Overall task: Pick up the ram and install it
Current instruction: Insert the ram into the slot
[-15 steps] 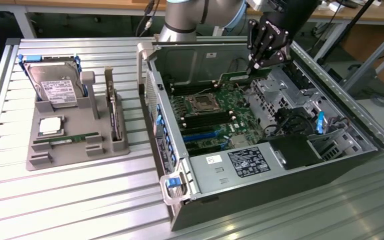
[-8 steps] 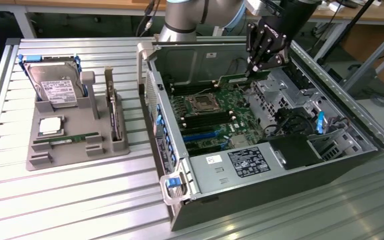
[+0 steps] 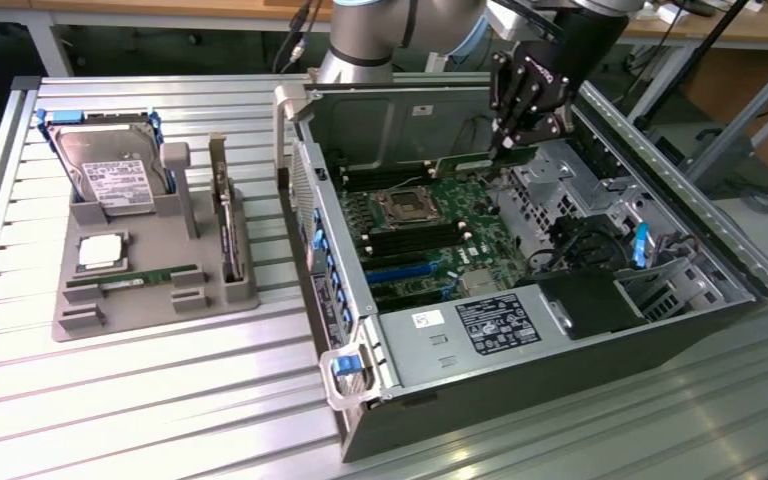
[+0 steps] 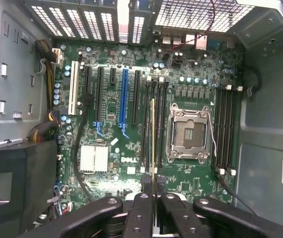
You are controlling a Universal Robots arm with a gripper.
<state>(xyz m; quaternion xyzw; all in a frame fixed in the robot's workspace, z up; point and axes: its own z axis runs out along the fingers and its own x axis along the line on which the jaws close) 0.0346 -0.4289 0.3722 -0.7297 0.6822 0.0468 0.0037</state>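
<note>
1. The gripper (image 4: 153,192) is pinched narrow on the ram (image 4: 153,144), which the wrist view shows edge-on, hanging over the motherboard (image 4: 111,114); in the exterior view the gripper (image 3: 526,140) sits at about two o'clock from the CPU socket (image 3: 404,207), inside the open case (image 3: 491,400).
2. The step in hand looks like bringing the stick to a slot; the ram lines up with the bank of memory slots (image 4: 161,119) just beside the socket, parallel to them.
3. To do it well, I judge: keep the stick upright and parallel to the slot; match the notch before pressing; push straight and evenly, not one end first; a tilt could bind it or strain the board; whether the slot latches stand open I cannot tell.
4. Counts in the case: one CPU socket; two banks of memory slots, one on each side of the socket, the far bank (image 4: 225,124) seeming to hold four; one blue expansion slot (image 4: 125,96); one white slot (image 4: 73,94).
5. Counts at nine o'clock from the case, on the grey tray (image 3: 144,305): one hard drive (image 3: 115,170) at its twelve o'clock end; one processor chip (image 3: 101,252) mid-tray; one expansion card (image 3: 228,225) upright along the three o'clock edge; one green stick (image 3: 137,277) lying toward six o'clock.
</note>
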